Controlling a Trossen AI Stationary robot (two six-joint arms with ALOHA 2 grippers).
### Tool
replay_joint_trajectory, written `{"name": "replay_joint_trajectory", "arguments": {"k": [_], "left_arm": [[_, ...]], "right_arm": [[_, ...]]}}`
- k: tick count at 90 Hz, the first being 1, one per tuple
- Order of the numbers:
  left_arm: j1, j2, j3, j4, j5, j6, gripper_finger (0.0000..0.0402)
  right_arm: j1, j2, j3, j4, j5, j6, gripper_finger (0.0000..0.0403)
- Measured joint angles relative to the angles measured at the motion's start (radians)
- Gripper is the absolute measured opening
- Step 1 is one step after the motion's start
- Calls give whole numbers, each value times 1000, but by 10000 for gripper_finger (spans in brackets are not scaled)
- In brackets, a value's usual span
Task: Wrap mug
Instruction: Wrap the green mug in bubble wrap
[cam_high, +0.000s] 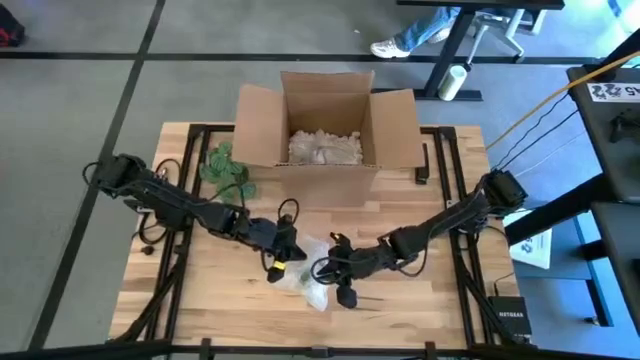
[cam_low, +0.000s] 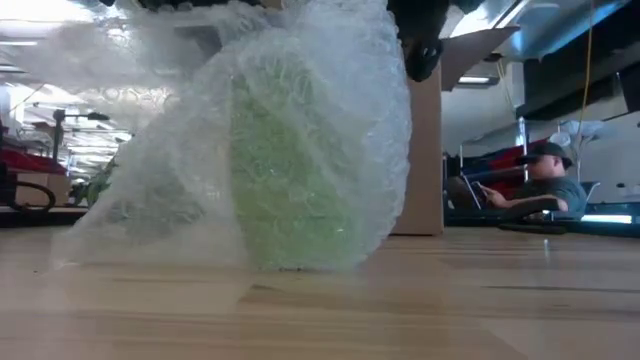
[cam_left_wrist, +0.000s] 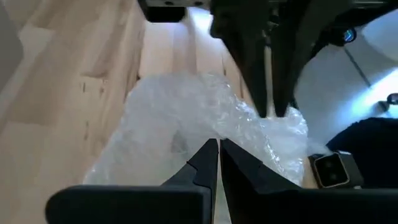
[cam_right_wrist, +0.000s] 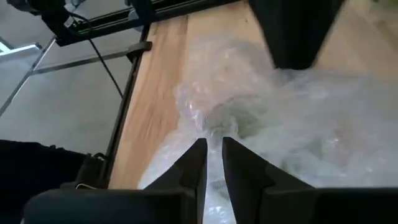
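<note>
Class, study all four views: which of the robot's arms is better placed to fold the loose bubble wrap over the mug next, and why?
Probably the right. The bubble wrap trails loose towards the table's front edge, and the right gripper sits on that side. The left gripper, fingers closed on the wrap, is placed to steady the green mug.

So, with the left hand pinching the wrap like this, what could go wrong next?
The left hand alone pinches only a thin edge of the clear bubble wrap, so it could slip free or tear. The green mug stands upright inside; an uneven pull might tip it on the wooden table.
</note>
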Motion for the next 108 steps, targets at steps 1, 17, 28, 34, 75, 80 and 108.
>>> {"name": "replay_joint_trajectory", "arguments": {"k": [1,17,28,34,75,80,108], "left_arm": [[-3,0,0,1,0,0,0],[-51,0,0,111,0,-1,0],[-73,0,0,134,2,-7,0],[-78,13,1,140,-5,-37,0],[-91,153,61,205,31,-45,0],[-94,151,81,205,31,-22,0],[-95,64,218,-184,-163,68,0]], "right_arm": [[-2,1,0,-1,0,0,37],[-18,26,0,-15,-12,18,37],[-18,27,0,-22,-16,18,37],[-18,27,0,-19,-16,18,37],[25,-88,0,-84,-49,-15,37],[34,-119,0,-104,-35,-32,37],[58,-204,0,-459,134,62,37]]}}
